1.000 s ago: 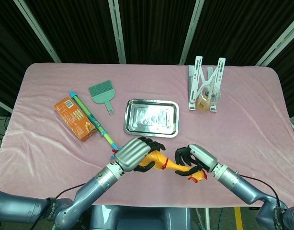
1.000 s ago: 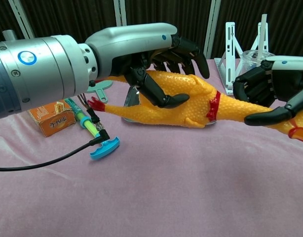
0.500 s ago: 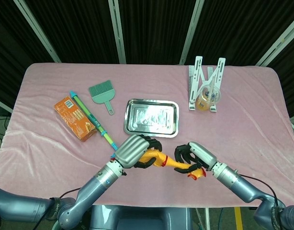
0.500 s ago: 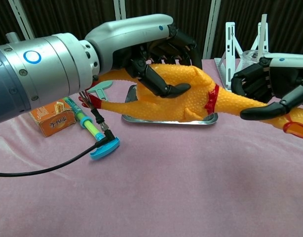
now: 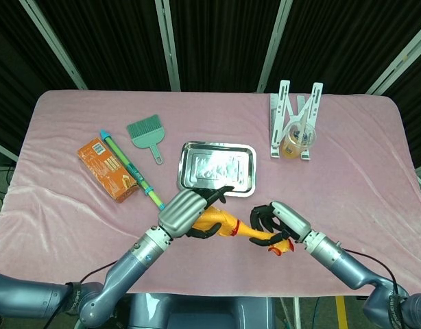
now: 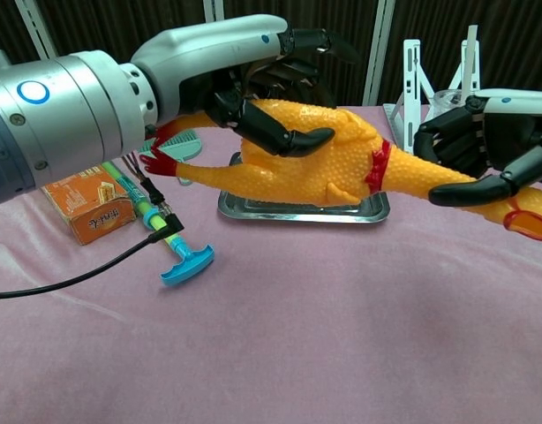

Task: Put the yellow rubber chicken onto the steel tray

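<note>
The yellow rubber chicken (image 6: 324,168) (image 5: 231,227) hangs in the air just in front of the steel tray (image 5: 217,168) (image 6: 302,206), lying roughly level. My left hand (image 5: 186,211) (image 6: 253,79) grips its body from above, fingers opened out straight. My right hand (image 5: 277,221) (image 6: 483,146) holds the neck, with the red-beaked head (image 6: 527,223) sticking out past it. The chicken's red feet (image 6: 161,161) point left. Nothing lies on the tray.
On the pink cloth to the left lie an orange box (image 5: 107,168), a green and blue pen-like tool (image 5: 133,171) and a teal brush (image 5: 147,133). A white stand (image 5: 295,120) with a plastic cup (image 5: 297,140) is at the back right.
The left hand has moved slightly away from me, toward the tray. The left hand's fingers now reach over the tray's near edge.
</note>
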`<state>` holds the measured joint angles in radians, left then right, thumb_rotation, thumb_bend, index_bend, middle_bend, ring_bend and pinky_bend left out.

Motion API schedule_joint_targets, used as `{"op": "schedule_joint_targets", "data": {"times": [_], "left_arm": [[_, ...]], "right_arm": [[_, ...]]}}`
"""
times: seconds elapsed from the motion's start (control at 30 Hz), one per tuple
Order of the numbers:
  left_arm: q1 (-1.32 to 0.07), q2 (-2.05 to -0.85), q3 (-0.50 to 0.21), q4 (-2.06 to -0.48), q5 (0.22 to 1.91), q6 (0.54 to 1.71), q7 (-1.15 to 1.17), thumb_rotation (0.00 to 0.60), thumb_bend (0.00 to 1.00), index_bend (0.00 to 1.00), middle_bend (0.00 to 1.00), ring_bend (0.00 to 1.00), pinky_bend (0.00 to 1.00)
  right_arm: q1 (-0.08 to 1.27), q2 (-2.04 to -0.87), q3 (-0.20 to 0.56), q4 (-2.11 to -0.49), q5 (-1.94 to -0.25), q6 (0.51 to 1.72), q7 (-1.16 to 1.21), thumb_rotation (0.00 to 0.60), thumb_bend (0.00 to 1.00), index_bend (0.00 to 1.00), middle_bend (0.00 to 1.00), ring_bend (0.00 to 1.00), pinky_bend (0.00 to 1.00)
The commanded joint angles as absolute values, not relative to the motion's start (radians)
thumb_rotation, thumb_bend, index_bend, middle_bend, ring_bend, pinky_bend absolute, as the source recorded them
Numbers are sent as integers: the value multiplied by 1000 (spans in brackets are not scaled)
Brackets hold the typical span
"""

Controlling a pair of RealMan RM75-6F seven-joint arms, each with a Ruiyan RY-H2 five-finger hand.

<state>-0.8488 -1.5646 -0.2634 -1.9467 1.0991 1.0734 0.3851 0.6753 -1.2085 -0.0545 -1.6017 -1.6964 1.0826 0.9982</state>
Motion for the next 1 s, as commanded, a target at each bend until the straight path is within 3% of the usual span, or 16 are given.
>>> {"op": "schedule_joint_targets", "data": {"times": [0.03,0.83,1.0], "left_arm": [[-849,-1559,-264,-1950,1098,1073,383,600,86,88,296,299,412],[-864,-1511,-245,-1994,1065,1073,425,600,43,93,271,262,368],[-879,-1536,-246,-1968,1032,1079,452,600,91,118,274,262,369]], "right_arm": [[674,-1207,-56,-1602,-1698,1085,998,600,477,972,760,791,897],[669,-1207,-55,-1579,-1692,1106,1027,600,478,972,760,791,897],[669,-1203,-56,-1584,-1699,1116,1035,600,477,972,760,790,897]]}}
